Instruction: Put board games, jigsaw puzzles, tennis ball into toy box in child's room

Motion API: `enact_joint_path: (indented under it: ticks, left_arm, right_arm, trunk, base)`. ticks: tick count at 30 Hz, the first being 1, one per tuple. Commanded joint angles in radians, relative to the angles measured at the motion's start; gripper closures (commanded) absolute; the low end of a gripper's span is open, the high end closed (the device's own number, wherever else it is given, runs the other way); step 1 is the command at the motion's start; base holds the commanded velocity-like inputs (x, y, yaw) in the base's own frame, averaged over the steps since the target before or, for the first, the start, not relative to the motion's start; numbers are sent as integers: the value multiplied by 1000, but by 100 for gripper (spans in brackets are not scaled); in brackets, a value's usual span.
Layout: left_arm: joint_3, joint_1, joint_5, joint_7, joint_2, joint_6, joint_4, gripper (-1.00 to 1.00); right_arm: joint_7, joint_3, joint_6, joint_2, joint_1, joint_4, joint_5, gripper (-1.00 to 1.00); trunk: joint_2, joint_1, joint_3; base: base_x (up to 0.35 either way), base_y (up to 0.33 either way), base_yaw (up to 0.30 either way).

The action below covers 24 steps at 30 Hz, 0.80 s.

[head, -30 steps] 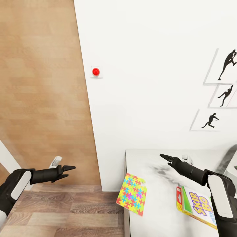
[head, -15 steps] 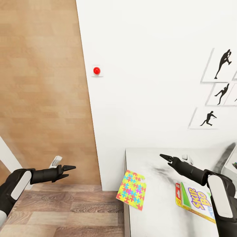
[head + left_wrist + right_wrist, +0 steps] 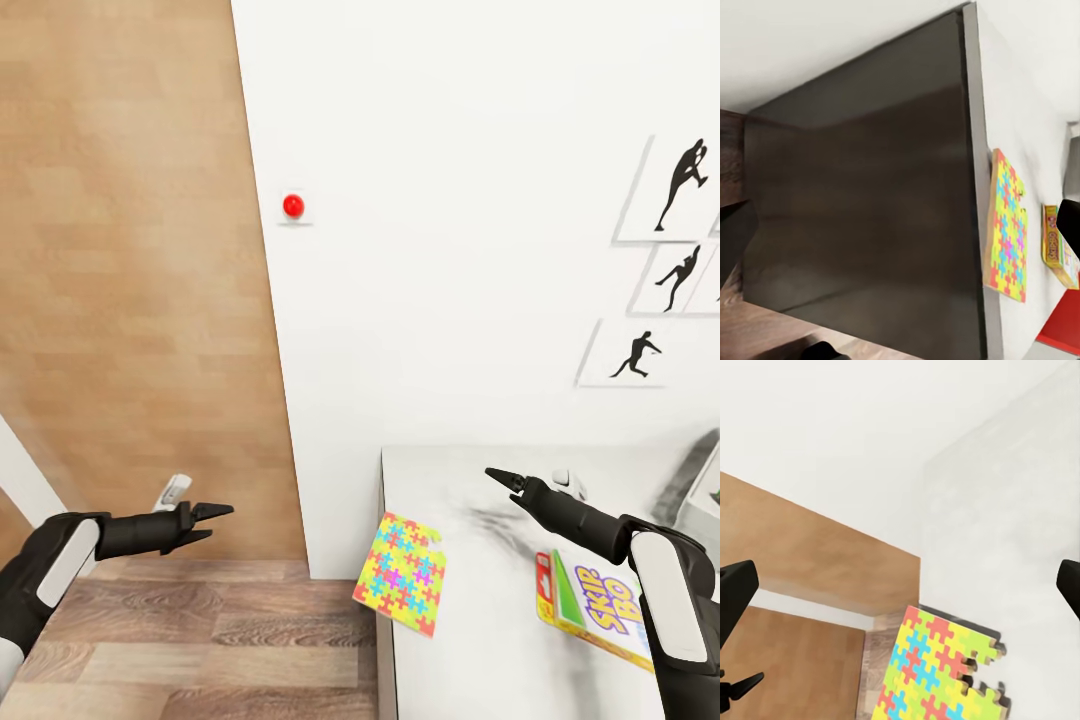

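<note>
Both arms raised at the table's near corner, nothing held.
Left fingers (image 3: 222,511) open over the floor; right fingers (image 3: 497,475) open above the table (image 3: 470,620). A jigsaw puzzle (image 3: 402,573) overhangs its edge; the SKIP-BO board game (image 3: 592,606) lies beside the right arm.
</note>
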Motion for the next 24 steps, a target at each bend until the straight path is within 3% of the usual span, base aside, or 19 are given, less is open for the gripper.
enact_joint_path:
  ticks: [1,8,16,19,24]
  left_arm:
    - [1,-1,-5,-6,-2,4,0,-100]
    - [0,-1,-6,-6,-20,4,0,-100]
    - [-1,-1,-7,-5,-44,4,-1,-100]
    - [-4,-1,-11,-3,-68,4,-1,-100]
    - [-33,-1,-19,7,-145,1,-1,-100]
  right_arm:
    - [10,-2,5,0,-1,0,10,-100]
    - [10,-2,5,-1,-1,0,10,-100]
    - [12,-16,5,-1,-1,0,8,-100]
    - [16,-33,5,-1,-1,0,7,-100]
    - [45,-58,5,-1,8,0,5,-100]
  trunk:
    - [-8,4,-3]
    - [-57,31,-15]
    - [-57,31,-2]
    - [-57,31,2]
    - [-57,31,4]
  base:
    - [0,0,0]
    - [0,0,0]
    - [0,0,0]
    - [0,0,0]
    - [0,0,0]
